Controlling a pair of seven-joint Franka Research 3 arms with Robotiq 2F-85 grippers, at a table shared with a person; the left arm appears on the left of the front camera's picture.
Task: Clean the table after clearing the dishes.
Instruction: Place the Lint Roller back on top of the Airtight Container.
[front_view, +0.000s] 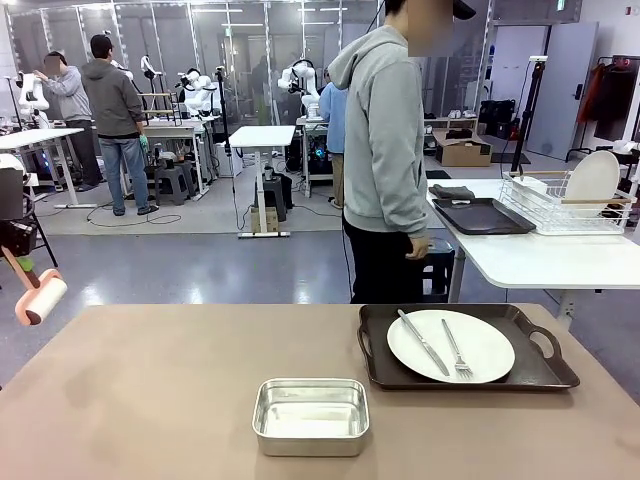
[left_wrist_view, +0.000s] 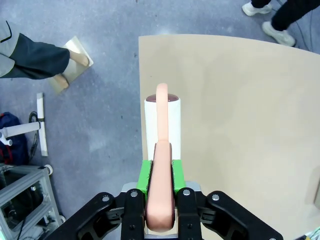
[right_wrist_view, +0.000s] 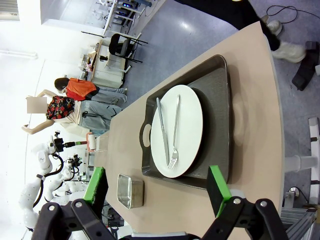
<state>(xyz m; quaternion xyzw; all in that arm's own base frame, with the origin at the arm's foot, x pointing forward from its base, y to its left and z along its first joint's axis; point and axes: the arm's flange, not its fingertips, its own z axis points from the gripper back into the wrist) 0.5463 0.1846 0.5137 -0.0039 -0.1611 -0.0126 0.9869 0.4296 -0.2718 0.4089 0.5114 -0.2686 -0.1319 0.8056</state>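
bright, even overhead light; only soft, faint shadows under tray (front_view: 542, 372) and pan (front_view: 310, 386). mild glare on glossy floor (front_view: 200, 270) and pan's steel. front view sharp throughout. heavy fisheye in both wrist views, bending edges of table (left_wrist_view: 240, 125). blown-out white in upper left of right wrist view.

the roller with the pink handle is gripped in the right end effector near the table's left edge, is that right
Not quite: the left end effector grips the roller, not the right one. The left wrist view shows its pink handle clamped between the green pads, near the left edge of the table.
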